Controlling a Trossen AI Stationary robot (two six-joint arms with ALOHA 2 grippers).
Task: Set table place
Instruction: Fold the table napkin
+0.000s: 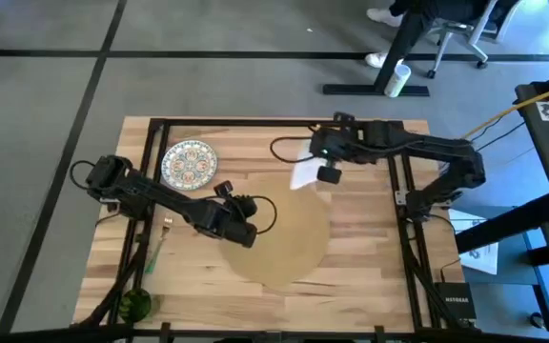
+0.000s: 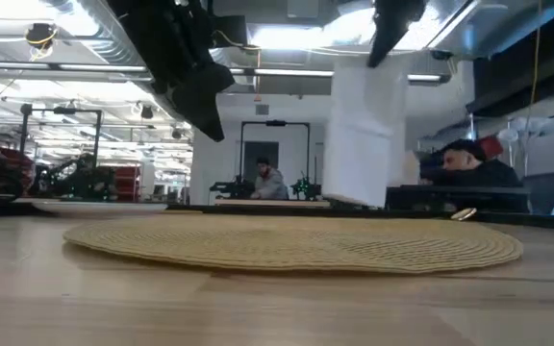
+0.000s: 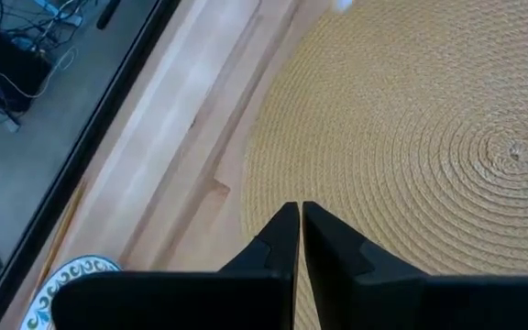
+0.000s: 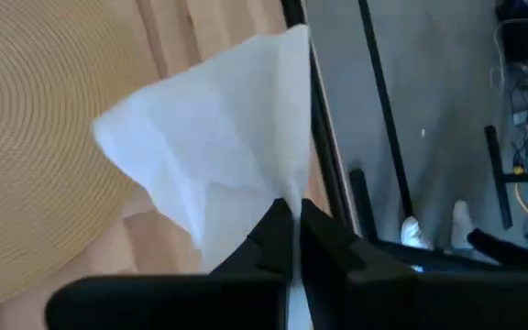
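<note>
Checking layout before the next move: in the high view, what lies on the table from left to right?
Green round object → ornate white-rimmed plate → large round tan placemat → white napkin held by right gripper.

Counter (image 1: 370, 262): pale wood planks, thin black frame | placemat (image 1: 289, 243): plain tan, woven in concentric rings | plate (image 1: 190, 163): white rim, ornate blue-green medallion pattern | napkin (image 4: 218, 156): plain white | pincers (image 3: 299, 215) (image 4: 295, 215): black, as are both arms | floor (image 1: 236, 57): grey with dark lines
</note>
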